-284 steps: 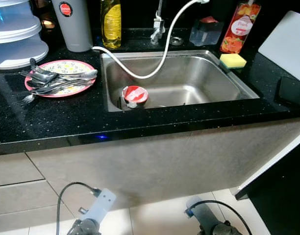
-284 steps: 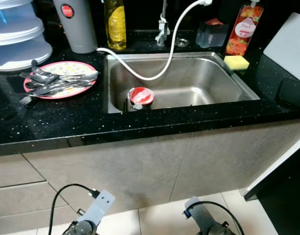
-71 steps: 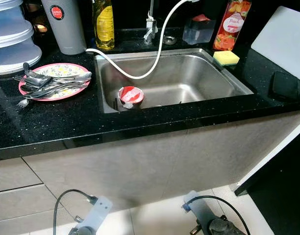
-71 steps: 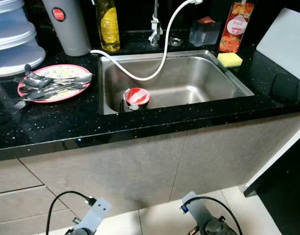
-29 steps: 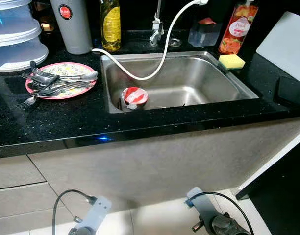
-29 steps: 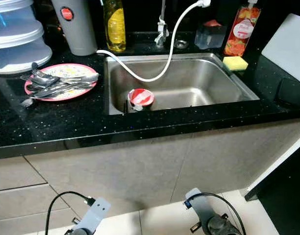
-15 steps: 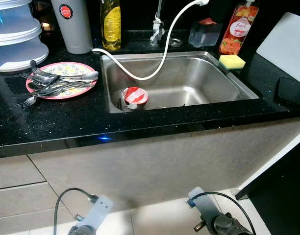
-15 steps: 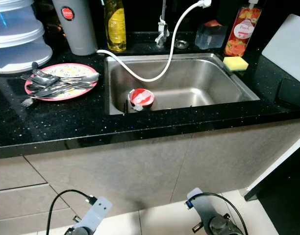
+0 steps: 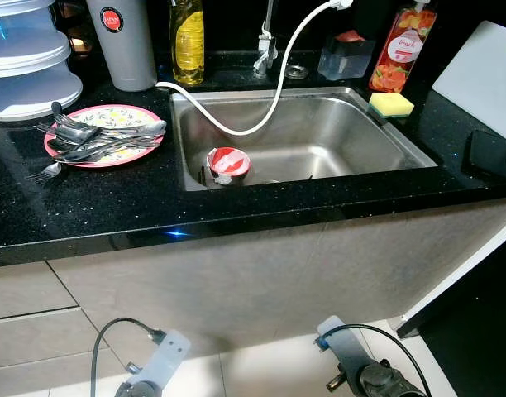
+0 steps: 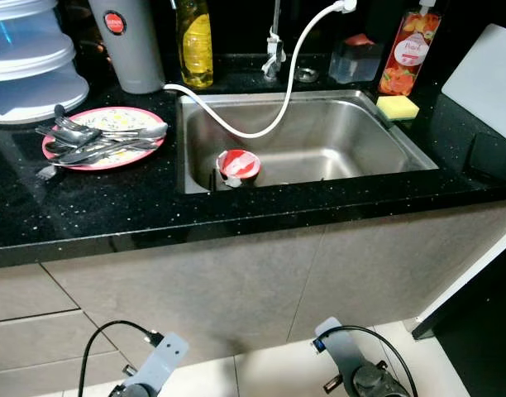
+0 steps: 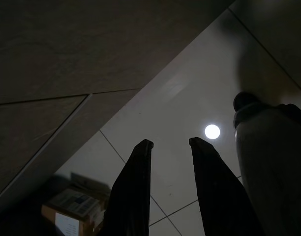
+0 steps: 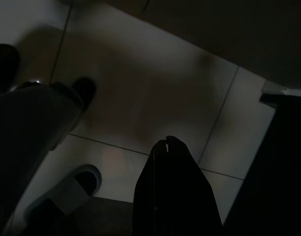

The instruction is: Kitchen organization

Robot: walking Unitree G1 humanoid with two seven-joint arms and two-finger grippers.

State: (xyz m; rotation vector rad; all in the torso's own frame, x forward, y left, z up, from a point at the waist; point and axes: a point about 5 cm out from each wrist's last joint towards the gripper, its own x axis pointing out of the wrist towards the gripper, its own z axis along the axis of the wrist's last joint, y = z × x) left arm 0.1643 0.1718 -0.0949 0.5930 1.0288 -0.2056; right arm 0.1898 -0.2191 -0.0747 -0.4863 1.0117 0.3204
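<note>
Red cup (image 9: 227,160) in sink (image 9: 360,136), hose (image 9: 269,107) draped across – cutlery plate (image 9: 112,116) on worktop (image 9: 96,207), left tool (image 11: 169,143) parted and empty, right tool (image 12: 165,141) closed on nothing, both hanging over floor tiles (image 11: 190,98)

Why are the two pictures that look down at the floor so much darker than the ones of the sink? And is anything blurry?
Left wrist view: dim, in the counter's shade, with one round lamp glare on the floor tile; the left hand is a near-black silhouette. Right wrist view: darker still, the right hand barely distinct. Eye views: well lit and sharp, with soft reflections on the steel sink and a blue glint on the black counter edge.
</note>
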